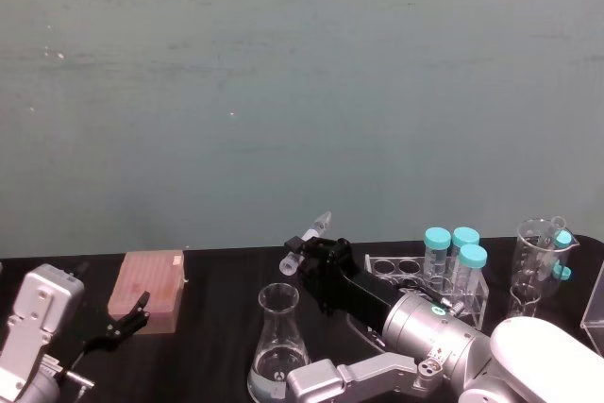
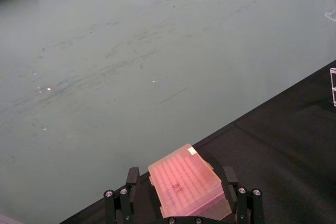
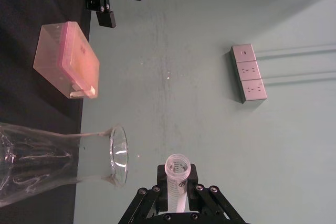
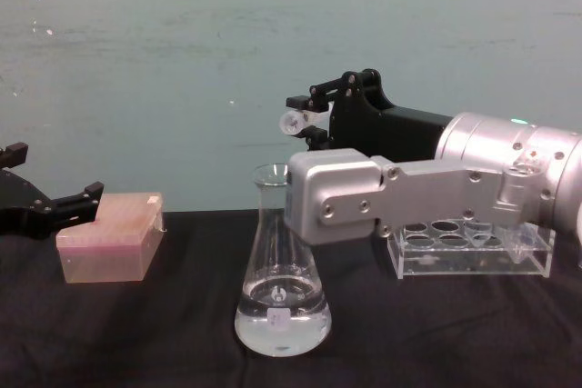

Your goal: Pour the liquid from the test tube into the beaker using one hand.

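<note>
My right gripper (image 4: 314, 121) is shut on the test tube (image 4: 293, 121), a slim clear tube held nearly level. Its open mouth (image 3: 176, 164) sits a little above and just beside the rim of the beaker (image 4: 280, 288). This clear conical flask stands on the black table with clear liquid (image 4: 282, 329) pooled in its base. In the head view the test tube (image 1: 312, 231) sticks out past the right gripper (image 1: 304, 254), above the beaker (image 1: 279, 337). I cannot tell whether liquid is inside the tube. My left gripper (image 1: 123, 323) rests open at the left, near a pink box.
A pink plastic box (image 4: 109, 243) lies left of the beaker, below the left gripper's fingers (image 2: 131, 182). A clear rack (image 1: 415, 276) holding teal-capped tubes (image 1: 453, 252) stands at the right, with a clear measuring cup (image 1: 538, 252) beyond it. A teal wall closes the back.
</note>
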Controlling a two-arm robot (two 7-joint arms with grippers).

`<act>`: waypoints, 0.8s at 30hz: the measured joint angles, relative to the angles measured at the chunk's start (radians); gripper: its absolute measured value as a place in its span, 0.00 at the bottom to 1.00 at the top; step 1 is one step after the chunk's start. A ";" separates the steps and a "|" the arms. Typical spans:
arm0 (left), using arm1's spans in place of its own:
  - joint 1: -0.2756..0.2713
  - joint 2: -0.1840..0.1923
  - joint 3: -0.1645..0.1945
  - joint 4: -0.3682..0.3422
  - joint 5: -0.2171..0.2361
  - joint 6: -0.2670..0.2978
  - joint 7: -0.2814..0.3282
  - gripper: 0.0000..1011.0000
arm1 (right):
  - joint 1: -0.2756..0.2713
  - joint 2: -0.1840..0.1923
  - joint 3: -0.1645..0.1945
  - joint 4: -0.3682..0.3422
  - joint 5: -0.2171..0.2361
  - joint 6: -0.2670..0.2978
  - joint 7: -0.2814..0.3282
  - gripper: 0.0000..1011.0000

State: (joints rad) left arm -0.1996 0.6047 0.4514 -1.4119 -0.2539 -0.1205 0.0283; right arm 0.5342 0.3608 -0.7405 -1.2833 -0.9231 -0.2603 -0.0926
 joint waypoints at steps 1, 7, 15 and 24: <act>0.000 0.000 0.000 0.000 0.000 0.000 0.000 0.99 | 0.000 0.001 -0.002 -0.001 -0.005 0.004 -0.003 0.20; 0.000 0.000 0.000 0.000 0.000 0.000 0.000 0.99 | 0.001 0.007 -0.009 -0.008 -0.020 0.016 -0.010 0.20; 0.000 0.000 0.000 0.000 0.000 0.000 0.000 0.99 | 0.002 0.011 -0.013 -0.012 -0.026 0.022 -0.011 0.20; 0.000 0.000 0.000 0.000 0.000 0.000 0.000 0.99 | 0.010 0.012 -0.021 -0.004 -0.036 0.024 -0.012 0.20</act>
State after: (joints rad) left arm -0.1995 0.6047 0.4514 -1.4119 -0.2539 -0.1205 0.0283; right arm 0.5442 0.3732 -0.7620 -1.2873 -0.9595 -0.2360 -0.1044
